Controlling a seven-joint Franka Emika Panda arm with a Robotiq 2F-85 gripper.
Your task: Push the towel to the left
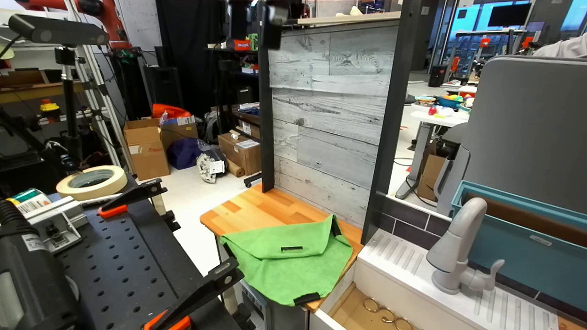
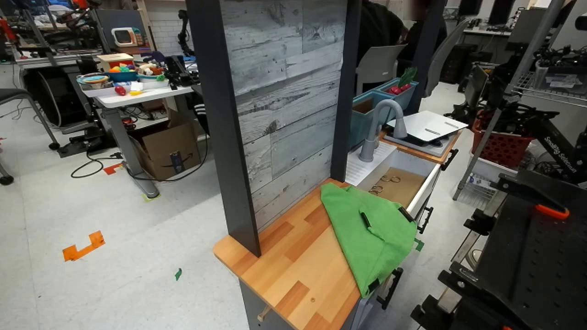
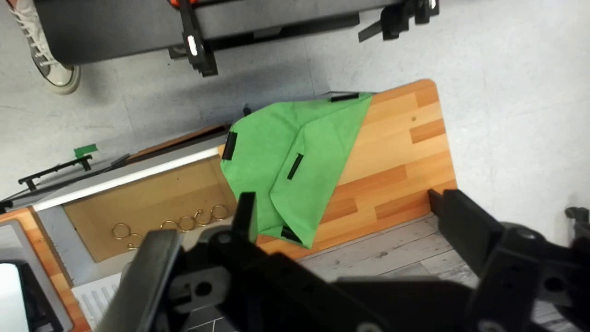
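With the end effector point(image 3: 343, 210) spread wide, gripping nothing, expect light, limp handling from the towel point(image 3: 306, 177), best pressed or pinched where doubled over.

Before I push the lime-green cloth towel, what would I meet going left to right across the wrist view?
White laced shoe, thin gold-coloured rings, lime-green cloth towel, bare right end of the orange-brown wooden board, then a black object, too unclear to name.

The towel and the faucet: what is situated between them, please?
In an exterior view, going from the towel to the faucet: a strip of board, then the white basin and the ridged ledge.
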